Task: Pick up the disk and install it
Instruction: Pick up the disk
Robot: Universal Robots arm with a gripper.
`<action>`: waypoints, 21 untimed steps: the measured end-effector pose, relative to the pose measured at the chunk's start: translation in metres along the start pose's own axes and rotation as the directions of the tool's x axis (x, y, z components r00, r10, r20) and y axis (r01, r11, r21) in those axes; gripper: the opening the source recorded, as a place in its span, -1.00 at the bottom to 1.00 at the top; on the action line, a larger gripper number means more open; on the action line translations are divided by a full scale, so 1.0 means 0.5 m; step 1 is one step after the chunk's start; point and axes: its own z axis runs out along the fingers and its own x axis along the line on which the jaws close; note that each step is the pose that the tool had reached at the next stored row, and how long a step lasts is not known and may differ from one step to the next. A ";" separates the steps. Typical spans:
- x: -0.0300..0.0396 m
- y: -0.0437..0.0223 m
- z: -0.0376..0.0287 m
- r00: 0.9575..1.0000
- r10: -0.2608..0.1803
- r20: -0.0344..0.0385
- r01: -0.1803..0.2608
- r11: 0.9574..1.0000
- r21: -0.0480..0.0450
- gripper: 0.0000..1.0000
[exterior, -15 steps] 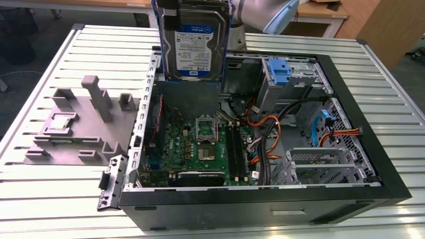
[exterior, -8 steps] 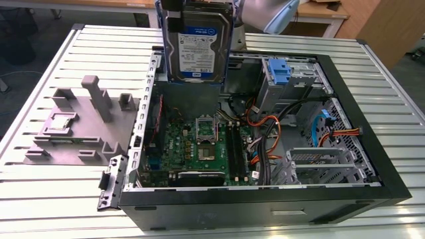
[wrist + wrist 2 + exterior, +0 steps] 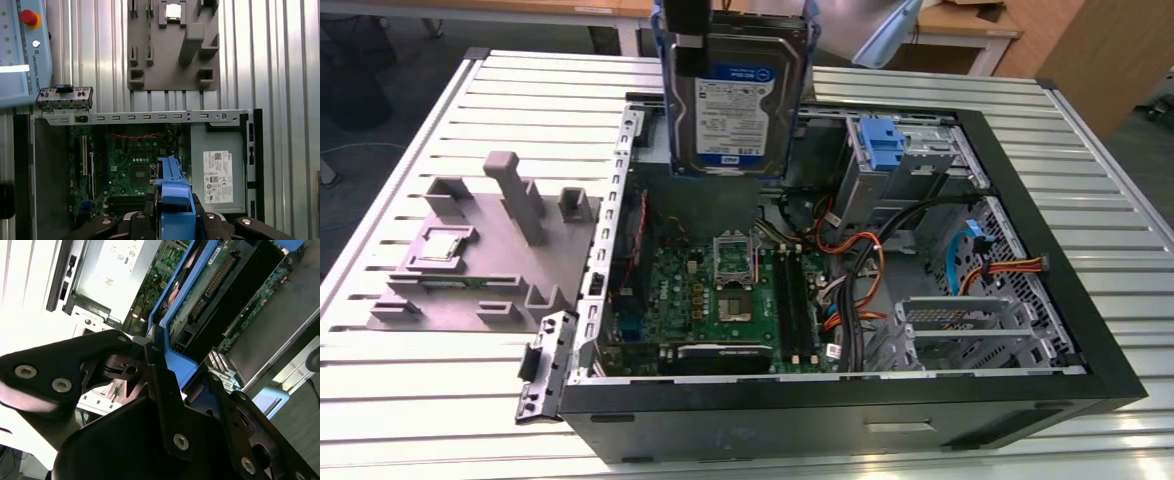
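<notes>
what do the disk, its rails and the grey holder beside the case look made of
The disk seems metal-cased, silver-grey with a dull sheen, under a glossy printed label. Its rails: probably moulded plastic, uniform bright blue. The grey holder: likely plastic, matte and blocky, no glint.

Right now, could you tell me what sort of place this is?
Probably a robotics lab's computer-assembly bench: an open computer case on a slatted metal table, a grey parts fixture beside it, the disk held above.
</notes>
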 end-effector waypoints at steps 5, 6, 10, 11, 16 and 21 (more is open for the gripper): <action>0.000 -0.037 0.001 1.000 0.000 0.000 0.000 1.000 0.000 -0.27; 0.000 -0.043 0.001 1.000 0.000 0.000 0.000 1.000 0.000 -0.27; 0.002 -0.054 0.002 1.000 0.000 0.000 0.000 1.000 0.000 -0.27; 0.004 -0.056 0.002 1.000 0.000 0.000 0.000 1.000 0.000 -0.27; 0.006 -0.056 0.003 1.000 0.000 0.000 0.000 1.000 0.000 -0.27; 0.007 -0.057 0.003 1.000 0.000 0.000 0.000 1.000 0.000 -0.27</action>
